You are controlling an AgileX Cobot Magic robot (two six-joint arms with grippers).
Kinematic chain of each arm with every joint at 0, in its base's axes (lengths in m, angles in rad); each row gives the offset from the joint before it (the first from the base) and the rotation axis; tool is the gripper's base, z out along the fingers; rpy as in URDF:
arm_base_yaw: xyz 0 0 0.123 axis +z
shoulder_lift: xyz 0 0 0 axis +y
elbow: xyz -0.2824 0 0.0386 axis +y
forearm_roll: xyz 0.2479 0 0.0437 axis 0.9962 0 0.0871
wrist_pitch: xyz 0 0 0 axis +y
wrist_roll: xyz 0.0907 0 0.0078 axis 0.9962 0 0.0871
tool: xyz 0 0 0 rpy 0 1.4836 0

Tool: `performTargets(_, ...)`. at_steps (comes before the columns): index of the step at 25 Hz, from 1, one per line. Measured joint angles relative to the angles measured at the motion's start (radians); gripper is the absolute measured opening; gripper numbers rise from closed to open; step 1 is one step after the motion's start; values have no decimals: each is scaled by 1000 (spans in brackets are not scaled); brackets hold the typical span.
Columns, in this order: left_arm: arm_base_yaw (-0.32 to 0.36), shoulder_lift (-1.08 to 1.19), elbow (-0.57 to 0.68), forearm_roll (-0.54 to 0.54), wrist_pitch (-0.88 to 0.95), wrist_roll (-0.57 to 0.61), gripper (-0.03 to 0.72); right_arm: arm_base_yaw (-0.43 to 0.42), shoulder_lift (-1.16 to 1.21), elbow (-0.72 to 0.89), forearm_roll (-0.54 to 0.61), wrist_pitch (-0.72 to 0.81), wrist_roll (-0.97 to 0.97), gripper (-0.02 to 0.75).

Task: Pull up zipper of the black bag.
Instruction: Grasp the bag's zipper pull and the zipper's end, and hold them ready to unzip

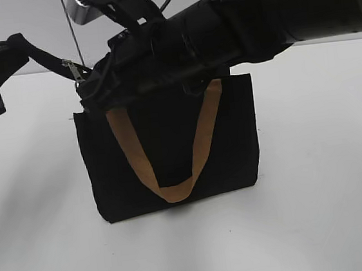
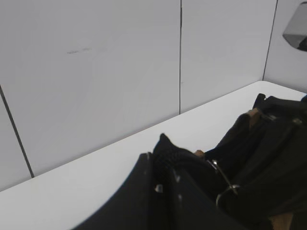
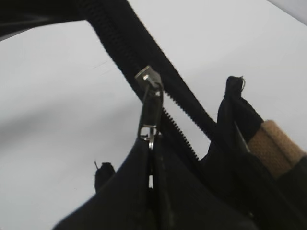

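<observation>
Exterior view: the zipper (image 1: 74, 70) is reached at the black bag (image 1: 233, 136)'s corner; both end effectors are closed. Next, a steady pull along the zip line is called for.

I work on a plain white table (image 1: 318, 211) with a smooth matte top and soft, even shadows. Behind it stands a pale grey wall (image 2: 96, 72) of flat panels divided by thin dark vertical seams (image 2: 180, 57). The light is diffuse and bright.
</observation>
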Motion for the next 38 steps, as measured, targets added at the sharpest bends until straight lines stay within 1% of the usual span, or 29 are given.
performTargets(6,0,0,0,0,0,0,29,-1,-37,0,-5,1,25,-1)
performTargets(9,0,0,0,0,0,0,29,-19,-50,0,-9,6,48,-1)
performTargets(12,0,-5,0,0,0,0,29,-50,-61,0,-37,12,98,-1)
performTargets(16,0,-31,0,3,3,0,29,-91,-65,0,-132,64,208,-1)
performTargets(22,-1,-62,0,-1,32,0,29,-118,-83,0,-329,103,394,-1)
performTargets(25,3,-64,1,-1,31,0,29,-137,-104,0,-397,132,461,-1)
performTargets(29,30,-75,6,4,30,1,29,-184,-132,0,-459,169,535,-1)
performTargets(32,54,-88,6,-8,31,1,29,-234,-150,0,-507,174,569,-1)
performTargets(38,57,-91,6,-14,31,1,29,-318,-155,0,-538,239,613,-1)
